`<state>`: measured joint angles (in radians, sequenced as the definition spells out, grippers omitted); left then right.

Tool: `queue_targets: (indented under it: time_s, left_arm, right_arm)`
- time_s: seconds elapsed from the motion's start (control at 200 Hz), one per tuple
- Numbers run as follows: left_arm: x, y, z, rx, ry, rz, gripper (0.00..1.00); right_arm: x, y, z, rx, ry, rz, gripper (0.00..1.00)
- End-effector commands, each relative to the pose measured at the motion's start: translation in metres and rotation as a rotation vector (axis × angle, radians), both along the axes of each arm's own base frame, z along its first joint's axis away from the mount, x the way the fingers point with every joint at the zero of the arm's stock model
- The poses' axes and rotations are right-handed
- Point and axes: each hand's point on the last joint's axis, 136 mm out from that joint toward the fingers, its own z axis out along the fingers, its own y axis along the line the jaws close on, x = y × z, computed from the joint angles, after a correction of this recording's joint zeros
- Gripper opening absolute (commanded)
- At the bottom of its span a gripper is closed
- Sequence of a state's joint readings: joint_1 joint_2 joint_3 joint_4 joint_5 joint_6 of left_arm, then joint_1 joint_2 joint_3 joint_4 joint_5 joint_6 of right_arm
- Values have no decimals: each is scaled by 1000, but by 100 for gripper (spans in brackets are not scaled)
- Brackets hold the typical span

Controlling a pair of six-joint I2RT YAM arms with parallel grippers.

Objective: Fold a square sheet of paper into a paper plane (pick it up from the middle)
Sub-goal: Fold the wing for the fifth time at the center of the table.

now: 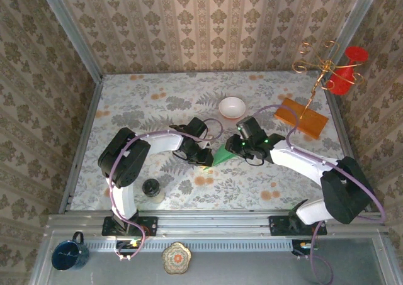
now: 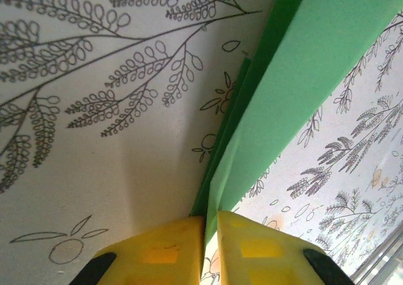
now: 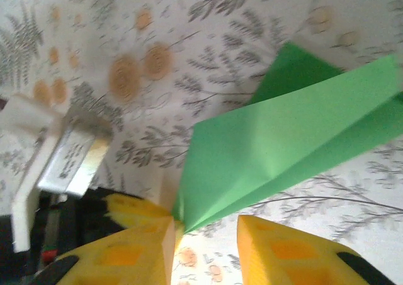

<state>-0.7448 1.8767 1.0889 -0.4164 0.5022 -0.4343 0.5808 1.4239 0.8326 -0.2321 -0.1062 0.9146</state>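
The green paper plane (image 1: 221, 156) lies low over the middle of the flowered table, folded into a pointed wedge with a centre crease. My left gripper (image 1: 204, 161) is at its left end. In the left wrist view its yellow fingers (image 2: 211, 234) are slightly apart at the folded edge of the paper (image 2: 302, 77). My right gripper (image 1: 235, 148) is at the paper's right side. In the right wrist view its jaws (image 3: 206, 234) stand apart. The tip of the paper (image 3: 283, 140) lies beyond the left finger (image 3: 126, 253), and the right finger is clear of it.
A white bowl (image 1: 232, 107) stands behind the grippers. An orange-brown wooden board (image 1: 301, 117) with a gold wire stand (image 1: 321, 68) and a red holder (image 1: 347, 68) is at the back right. A dark jar (image 1: 151, 188) sits front left. A blue mug (image 1: 68, 253) is on the front ledge.
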Motion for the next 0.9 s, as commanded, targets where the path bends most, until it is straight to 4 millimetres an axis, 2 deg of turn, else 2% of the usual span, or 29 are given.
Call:
queue_targets:
  time_s: [0.0,0.14,0.29,0.535,0.895]
  left_arm:
    - [-9,19,-28,124,37,8,17]
    - [-10,19,-29,120,40,8,17]
    - [-11,18,-28,108,44,10,17]
    - [-10,18,-26,96,43,12,17]
    - [-13,18,-24,77,51,5,17]
  right_arm:
    - [3,29,3,102,-7,47,27]
    - [14,44,-6,106,10,62,23]
    - [19,45,-26,73,44,44,22]
    - [13,25,-59,-16,99,-17,21]
    - [8,7,-78,-67,134,-50,21]
